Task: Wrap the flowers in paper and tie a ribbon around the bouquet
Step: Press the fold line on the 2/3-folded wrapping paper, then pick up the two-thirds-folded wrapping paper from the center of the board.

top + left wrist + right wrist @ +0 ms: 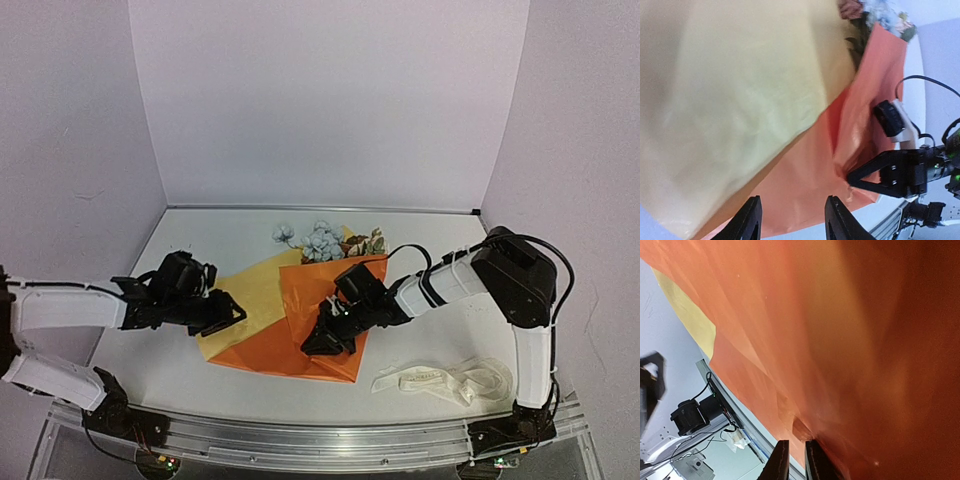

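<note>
In the top view we see the paper (305, 290) spread at the centre of the table (200, 235), its orange face folded over on the right and its yellow backing (255, 290) showing on the left. The flowers (325, 241) lie on it, with the blooms poking past its upper edge toward the top of the frame. The left gripper (792, 222) sits at the yellow edge on the left, released. Its fingers stand apart with nothing between them, and the paper lies beyond the tips. The right gripper (796, 460) rests on the lower part of the orange fold, fingers nearly together, clenched on a crease of the paper — in the left wrist view the wrinkles gather at its tip. The ribbon (445, 380) lies in a loose heap at the lower right, apart from the paper and near the right arm's base.
</note>
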